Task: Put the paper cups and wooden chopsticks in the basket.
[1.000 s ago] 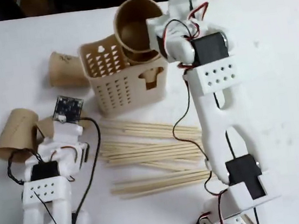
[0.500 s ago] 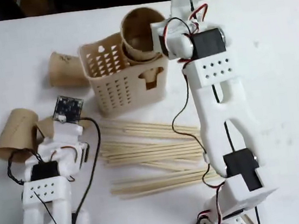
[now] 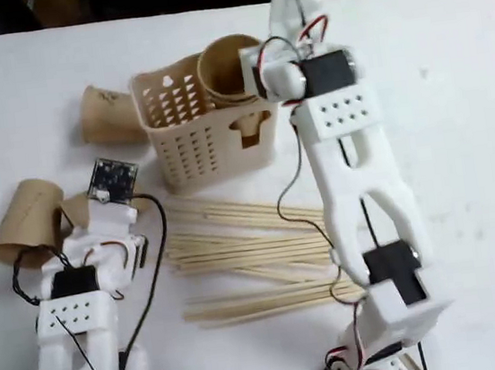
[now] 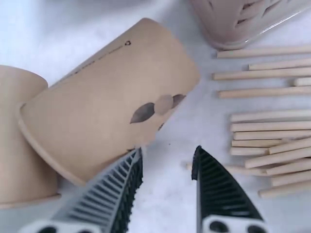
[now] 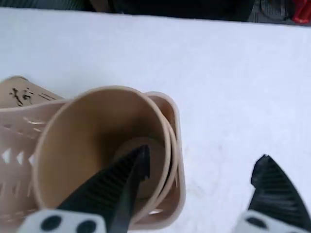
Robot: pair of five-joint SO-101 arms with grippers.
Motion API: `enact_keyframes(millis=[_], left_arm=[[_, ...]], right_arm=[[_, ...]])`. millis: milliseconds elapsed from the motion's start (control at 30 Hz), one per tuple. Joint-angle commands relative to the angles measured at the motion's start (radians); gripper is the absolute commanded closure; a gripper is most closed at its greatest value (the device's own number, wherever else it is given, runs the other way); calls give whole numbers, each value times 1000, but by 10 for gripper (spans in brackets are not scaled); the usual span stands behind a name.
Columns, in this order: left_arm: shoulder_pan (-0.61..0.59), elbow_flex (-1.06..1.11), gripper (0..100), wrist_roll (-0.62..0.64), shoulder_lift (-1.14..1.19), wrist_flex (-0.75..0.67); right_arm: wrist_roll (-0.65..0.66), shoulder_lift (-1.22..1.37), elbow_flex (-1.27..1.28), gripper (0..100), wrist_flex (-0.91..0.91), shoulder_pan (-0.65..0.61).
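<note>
Two paper cups are found lying on their sides, touching each other, well to the left of the basket (image 3: 190, 147): a farther cup (image 3: 23, 222) and a nearer cup (image 4: 112, 97). The left gripper (image 4: 168, 149) is poised low over the white table (image 3: 457, 123) just beside the nearer cup, its jaws parted narrowly with nothing between them. A third cup (image 3: 109, 114) is seen on its side just beside the basket's left wall. The wooden chopsticks (image 3: 255, 249) are spread in a loose pile on the table just in front of the basket. A fourth cup (image 5: 82, 141) is set mouth up inside the basket's right part. The right gripper (image 5: 204, 155) is spread wide at the basket's right edge. One finger (image 5: 116, 189) is seen within the fourth cup's mouth and the other outside the basket, and nothing is clasped.
</note>
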Motion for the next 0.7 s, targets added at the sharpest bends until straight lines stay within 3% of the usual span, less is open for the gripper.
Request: enact_keyframes(millis=[0,200,433,667], left_arm=[[10,-5,823,6,-16,-18],[10,-5,823,6,-16,-18],[10,-5,823,6,-16,-18],[10,-5,823,6,-16,-18]], right_arm=[[5,70,0,665,-39,35],[5,150,0,687,-54,36],[-5,51,2,956,-31,39],[-127,-13,0,949,84,35]])
